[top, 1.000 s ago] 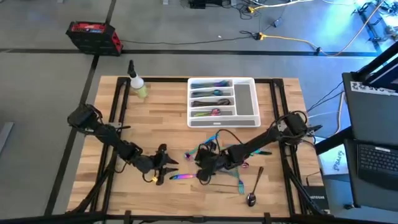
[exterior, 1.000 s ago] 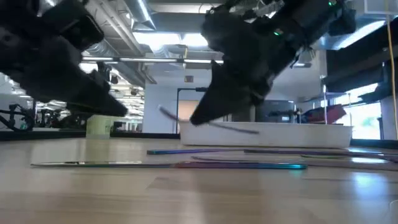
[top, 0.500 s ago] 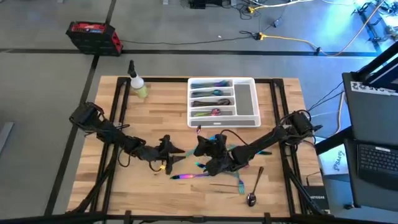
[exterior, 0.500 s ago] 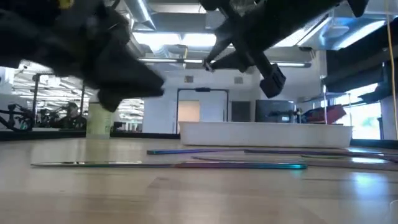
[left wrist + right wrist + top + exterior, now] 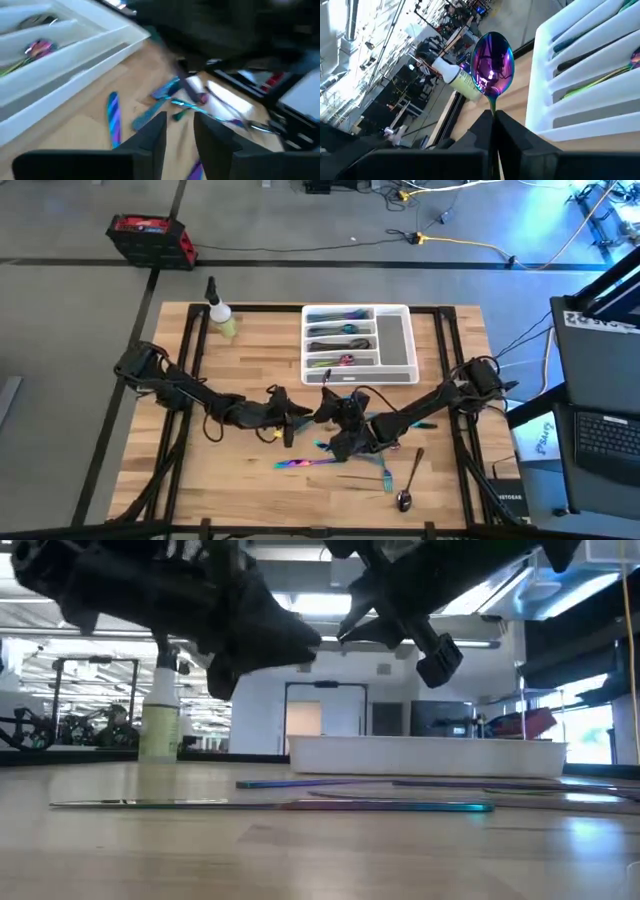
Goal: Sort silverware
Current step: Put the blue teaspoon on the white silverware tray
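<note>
Right gripper [image 5: 492, 131] | clamped on a rainbow spoon [image 5: 493, 62] (bowl up), just before the white tray [image 5: 397, 341] | Left gripper [image 5: 179, 131] | fingers apart, holding nothing, beside it.

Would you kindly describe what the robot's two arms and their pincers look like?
Both arms are dark, nearly black, built of slim jointed segments with black cables looping along them. The left pincer carries a small yellow marking beside it. The right pincer has two flat, angular black fingers, and so does the left in its wrist view.
</note>
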